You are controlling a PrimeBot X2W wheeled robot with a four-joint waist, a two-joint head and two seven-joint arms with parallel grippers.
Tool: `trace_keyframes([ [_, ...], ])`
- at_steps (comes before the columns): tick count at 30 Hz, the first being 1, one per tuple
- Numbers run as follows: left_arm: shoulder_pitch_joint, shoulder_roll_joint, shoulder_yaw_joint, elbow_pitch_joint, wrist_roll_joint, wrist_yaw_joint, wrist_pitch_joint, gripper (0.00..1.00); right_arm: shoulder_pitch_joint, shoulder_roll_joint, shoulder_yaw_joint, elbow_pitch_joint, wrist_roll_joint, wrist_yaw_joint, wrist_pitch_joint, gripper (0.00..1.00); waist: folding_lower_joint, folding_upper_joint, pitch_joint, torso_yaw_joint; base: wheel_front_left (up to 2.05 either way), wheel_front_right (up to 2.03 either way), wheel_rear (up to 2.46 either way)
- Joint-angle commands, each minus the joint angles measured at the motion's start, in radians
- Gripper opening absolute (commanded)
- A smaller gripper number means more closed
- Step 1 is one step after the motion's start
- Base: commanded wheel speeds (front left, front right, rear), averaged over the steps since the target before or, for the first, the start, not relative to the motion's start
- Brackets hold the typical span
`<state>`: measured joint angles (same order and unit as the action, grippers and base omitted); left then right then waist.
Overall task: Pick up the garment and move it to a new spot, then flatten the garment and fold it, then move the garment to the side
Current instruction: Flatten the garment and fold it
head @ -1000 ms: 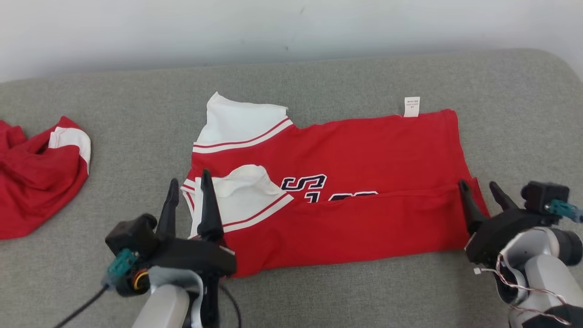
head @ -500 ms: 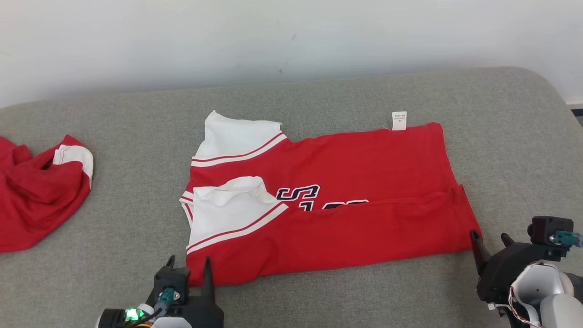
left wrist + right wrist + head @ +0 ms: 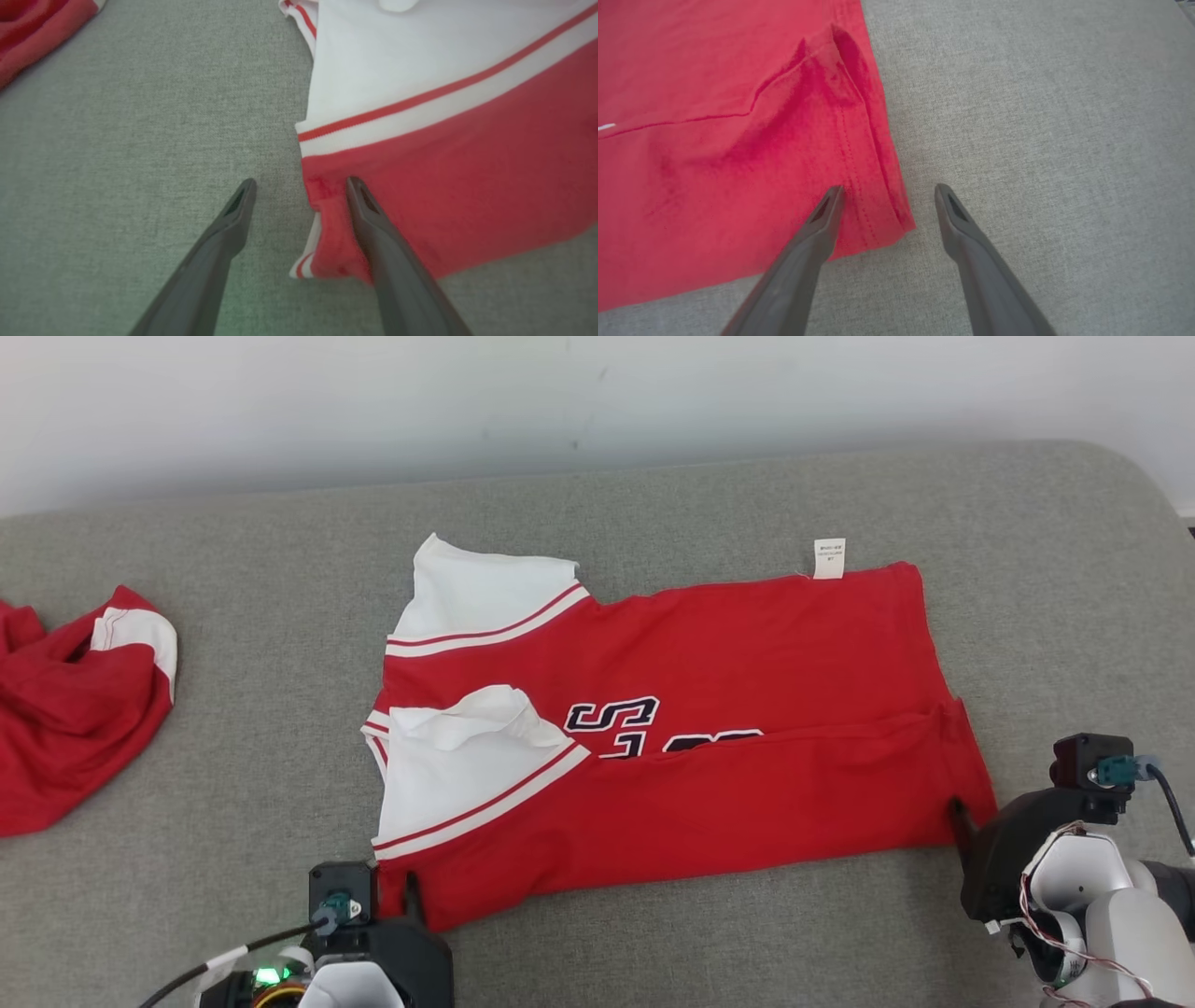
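Noted grey cushion [image 3: 233, 728] spanning the scene. Found red garment [image 3: 747, 653] lying centrally on it, white sleeves to the left, near edge folded over the lettering. Recorded second red garment [image 3: 65, 719] crumpled at left edge. Found left gripper [image 3: 300, 183] at near-left corner, jaws wide, astride the cloth edge, gripping nothing. Found right gripper [image 3: 888, 188] likewise at near-right corner. Noted white label [image 3: 829, 558] on far edge.

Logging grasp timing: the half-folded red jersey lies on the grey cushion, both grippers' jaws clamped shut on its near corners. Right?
No, nothing is clamped. The wrist views show the left gripper and right gripper with jaws open, each straddling a near corner of the red jersey on the grey cushion.
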<state>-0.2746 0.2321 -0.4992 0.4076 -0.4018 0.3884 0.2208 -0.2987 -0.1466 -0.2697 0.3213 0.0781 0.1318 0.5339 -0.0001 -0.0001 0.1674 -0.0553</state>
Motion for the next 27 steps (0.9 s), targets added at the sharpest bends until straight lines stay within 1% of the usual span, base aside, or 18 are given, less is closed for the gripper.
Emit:
trace_keyframes([
  [1, 0.001, -0.001, -0.008, 0.028, -0.009, -0.007, 0.032, 0.98, -0.014, 0.004, -0.017, 0.027, -0.019, -0.002, 0.027, 1.0, 0.0001, 0.0001, 0.011, 0.007, 0.0, 0.0, 0.0],
  [2, -0.001, -0.001, -0.012, 0.034, -0.013, -0.011, 0.044, 0.41, -0.015, 0.003, -0.021, 0.041, -0.031, -0.002, 0.045, 1.0, 0.0001, 0.0001, 0.013, 0.009, 0.0, 0.0, 0.0],
  [3, -0.004, -0.002, -0.022, 0.048, -0.021, -0.025, 0.07, 0.0, -0.03, 0.007, -0.022, 0.06, -0.034, -0.002, 0.063, 1.0, 0.0001, 0.0001, 0.017, 0.013, 0.0, 0.0, 0.0],
  [5, -0.001, -0.002, -0.028, 0.059, -0.03, -0.038, 0.087, 0.0, -0.034, 0.016, -0.013, 0.076, -0.015, -0.002, 0.07, 1.0, 0.0001, 0.0001, 0.02, 0.015, 0.0, 0.0, 0.0],
  [6, 0.002, -0.003, -0.031, 0.065, -0.038, -0.046, 0.095, 0.0, -0.033, 0.015, -0.007, 0.082, -0.01, -0.002, 0.077, 0.87, 0.0001, 0.0001, 0.019, 0.016, 0.0, 0.0, 0.0],
  [7, 0.007, -0.006, -0.033, 0.068, -0.044, -0.052, 0.101, 0.0, -0.033, 0.012, -0.004, 0.085, -0.006, -0.002, 0.08, 0.47, 0.0001, 0.0001, 0.019, 0.016, 0.0, 0.0, 0.0],
  [8, 0.012, -0.006, -0.035, 0.07, -0.049, -0.056, 0.105, 0.0, -0.033, 0.01, -0.001, 0.086, -0.004, -0.002, 0.078, 0.0, 0.0001, 0.0001, 0.017, 0.016, 0.0, 0.0, 0.0],
  [13, 0.061, -0.001, -0.039, 0.046, -0.078, -0.084, 0.117, 0.0, -0.009, 0.007, -0.013, 0.071, 0.029, -0.002, 0.054, 0.0, 0.0001, 0.0001, -0.006, 0.017, 0.0, 0.0, 0.0],
  [17, 0.088, 0.018, -0.039, -0.004, -0.081, -0.085, 0.11, 0.0, 0.021, 0.008, -0.022, 0.039, 0.054, -0.002, 0.05, 0.0, 0.0001, 0.0001, -0.029, 0.018, 0.0, 0.0, 0.0],
  [21, 0.132, 0.044, -0.045, -0.094, -0.074, -0.072, 0.107, 0.0, 0.096, 0.021, -0.047, -0.045, 0.093, -0.002, 0.069, 0.0, 0.0001, 0.0001, -0.061, 0.02, 0.0, 0.0, 0.0],
  [27, 0.208, 0.078, -0.052, -0.234, -0.063, -0.041, 0.111, 0.0, 0.21, 0.056, -0.098, -0.192, 0.109, -0.002, 0.107, 0.0, 0.0001, 0.0001, -0.089, 0.019, 0.0, 0.0, 0.0],
])
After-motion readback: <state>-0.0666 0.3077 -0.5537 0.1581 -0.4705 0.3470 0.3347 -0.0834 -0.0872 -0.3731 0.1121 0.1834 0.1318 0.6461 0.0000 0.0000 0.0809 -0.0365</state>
